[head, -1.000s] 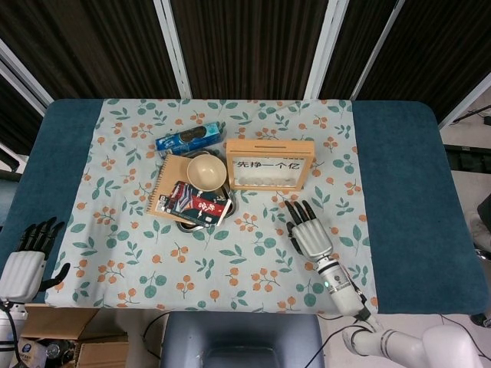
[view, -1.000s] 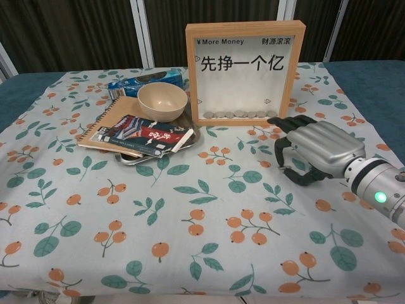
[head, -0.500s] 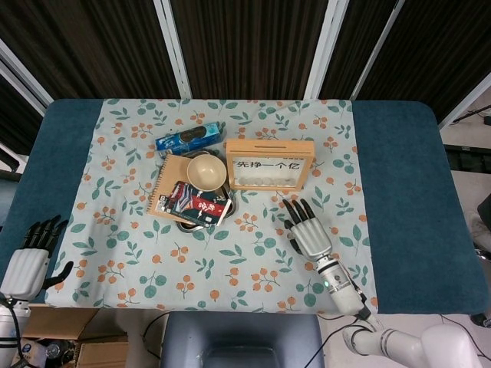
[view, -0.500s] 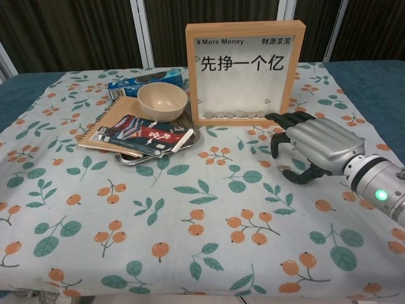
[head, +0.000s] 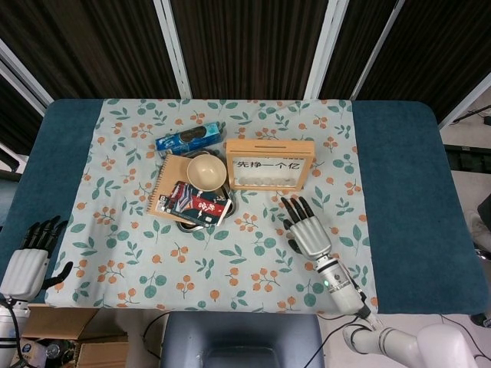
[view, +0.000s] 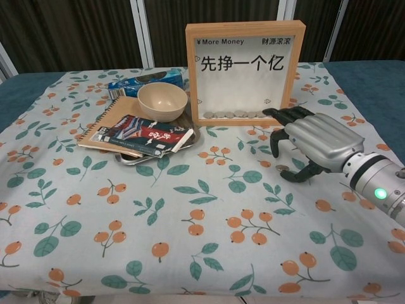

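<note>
Chest view: metal right hand [view: 314, 147] rests, holding nothing, just before the square wooden coin frame [view: 243, 63].
Its dark fingers [view: 276, 114] spread beside a small round coin [view: 282, 168] on the leaf-printed cloth [view: 158, 221]; left hand [head: 25, 261] hovers open, fingers apart, at the table's edge.

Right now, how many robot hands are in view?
2. The left robot hand is at the blue table's near left corner; the right robot hand is on the floral tablecloth, just before the wooden picture frame.

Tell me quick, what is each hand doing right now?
Left hand: open, holding nothing, at the table's left edge.
Right hand: open, empty, fingers spread on the cloth before the wooden frame.
</note>
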Robot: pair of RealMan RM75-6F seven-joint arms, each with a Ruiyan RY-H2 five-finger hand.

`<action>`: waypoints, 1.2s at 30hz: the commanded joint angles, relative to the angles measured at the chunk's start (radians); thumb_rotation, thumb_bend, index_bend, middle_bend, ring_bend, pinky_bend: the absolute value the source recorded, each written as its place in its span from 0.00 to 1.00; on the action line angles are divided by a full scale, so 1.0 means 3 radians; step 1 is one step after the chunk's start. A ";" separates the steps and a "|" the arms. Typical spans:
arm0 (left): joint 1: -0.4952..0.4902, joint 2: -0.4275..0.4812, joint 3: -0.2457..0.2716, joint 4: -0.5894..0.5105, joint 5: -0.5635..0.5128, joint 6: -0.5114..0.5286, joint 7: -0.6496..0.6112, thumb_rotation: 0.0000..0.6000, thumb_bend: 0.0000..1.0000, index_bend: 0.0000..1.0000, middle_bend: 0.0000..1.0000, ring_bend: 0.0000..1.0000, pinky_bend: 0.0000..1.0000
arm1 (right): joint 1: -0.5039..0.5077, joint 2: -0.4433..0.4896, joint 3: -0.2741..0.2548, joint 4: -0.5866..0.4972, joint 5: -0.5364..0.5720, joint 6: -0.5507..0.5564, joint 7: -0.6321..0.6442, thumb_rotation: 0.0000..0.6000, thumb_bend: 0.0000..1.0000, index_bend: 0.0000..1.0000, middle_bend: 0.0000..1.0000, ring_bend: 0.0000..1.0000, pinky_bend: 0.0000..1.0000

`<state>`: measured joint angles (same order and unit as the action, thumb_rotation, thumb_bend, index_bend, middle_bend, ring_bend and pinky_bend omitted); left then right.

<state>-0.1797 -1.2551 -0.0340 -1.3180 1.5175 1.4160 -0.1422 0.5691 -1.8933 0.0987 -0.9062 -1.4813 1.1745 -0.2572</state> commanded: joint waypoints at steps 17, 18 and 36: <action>-0.0003 -0.0018 0.0005 0.0040 -0.0022 -0.0027 -0.0023 1.00 0.33 0.00 0.00 0.00 0.00 | 0.0018 -0.0015 0.0016 0.0067 0.0031 -0.0060 -0.0017 1.00 0.54 0.62 0.08 0.00 0.00; -0.0003 -0.0018 0.0005 0.0041 -0.0022 -0.0028 -0.0024 1.00 0.33 0.00 0.00 0.00 0.00 | 0.0018 -0.0016 0.0017 0.0068 0.0031 -0.0059 -0.0016 1.00 0.54 0.63 0.08 0.00 0.00; 0.0007 -0.0012 0.0007 0.0055 -0.0031 -0.0023 -0.0045 1.00 0.33 0.00 0.00 0.00 0.00 | 0.0035 -0.0059 0.0052 0.0111 0.0055 -0.0053 -0.0002 1.00 0.56 0.70 0.10 0.00 0.00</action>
<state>-0.1775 -1.2588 -0.0318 -1.3015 1.5082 1.4092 -0.1559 0.5795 -1.9112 0.1139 -0.8725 -1.4650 1.1586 -0.2579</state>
